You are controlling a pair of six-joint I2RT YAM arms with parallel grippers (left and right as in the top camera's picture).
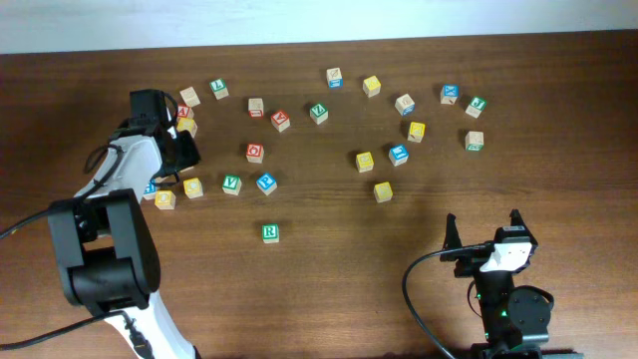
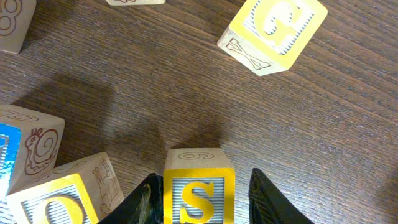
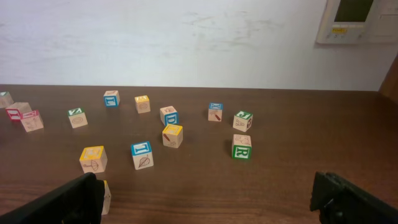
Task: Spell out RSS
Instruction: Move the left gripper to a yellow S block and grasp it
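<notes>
Soft, even light fell on the dark tabletop [image 1: 329, 289] in the overhead view, and the blocks [image 1: 270, 232] cast only faint shadows. In the left wrist view a broad, blurred shadow lay at centre left, and the S block [image 2: 199, 190] at the bottom edge looked slightly soft. The white wall [image 3: 186, 43] was bright, without glare.

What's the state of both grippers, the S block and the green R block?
left gripper: open, straddling the S block
right gripper: open, empty
S block: upright between the jaws, not clamped
green R block: standing alone, R up
</notes>
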